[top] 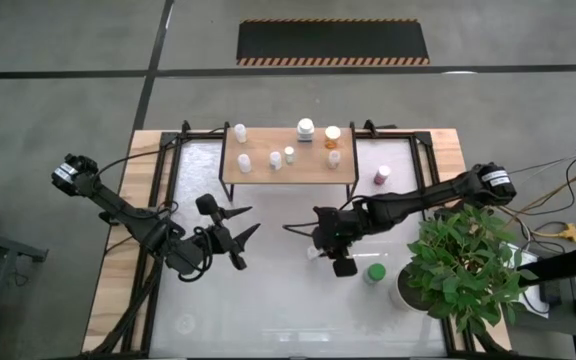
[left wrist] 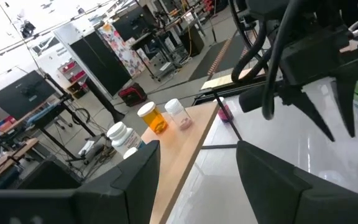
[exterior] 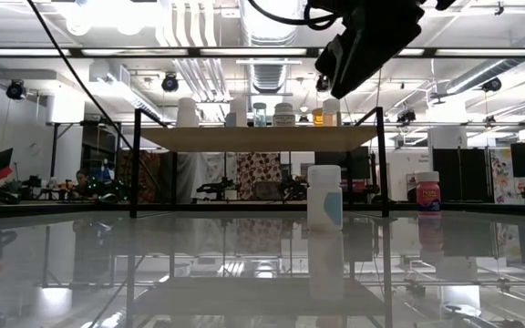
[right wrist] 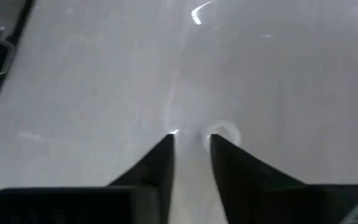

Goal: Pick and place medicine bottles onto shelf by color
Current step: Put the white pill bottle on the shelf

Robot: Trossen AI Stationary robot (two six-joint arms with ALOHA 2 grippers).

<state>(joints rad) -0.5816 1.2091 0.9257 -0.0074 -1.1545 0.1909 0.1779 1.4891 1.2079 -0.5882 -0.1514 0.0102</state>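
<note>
The light-wood shelf (top: pixel 288 172) stands at the table's far side and carries several white or clear bottles (top: pixel 275 159) and an orange one (top: pixel 333 134). A white bottle with a blue label (exterior: pixel 324 196) stands upright on the table. My right gripper (right wrist: pixel 191 140) hangs above it, pointing down, narrowly open, and the bottle's pale cap (right wrist: pixel 222 132) shows just past one fingertip. A pink-maroon bottle (top: pixel 382 176) and a green one (top: pixel 374 272) also stand on the table. My left gripper (top: pixel 246 225) waits half open, left of centre.
A large potted green plant (top: pixel 463 265) fills the table's right near corner, close to the green bottle. The shelf's black legs (exterior: pixel 135 164) rise from the far half of the table. The glossy tabletop (top: pixel 268 310) lies bare toward the near edge.
</note>
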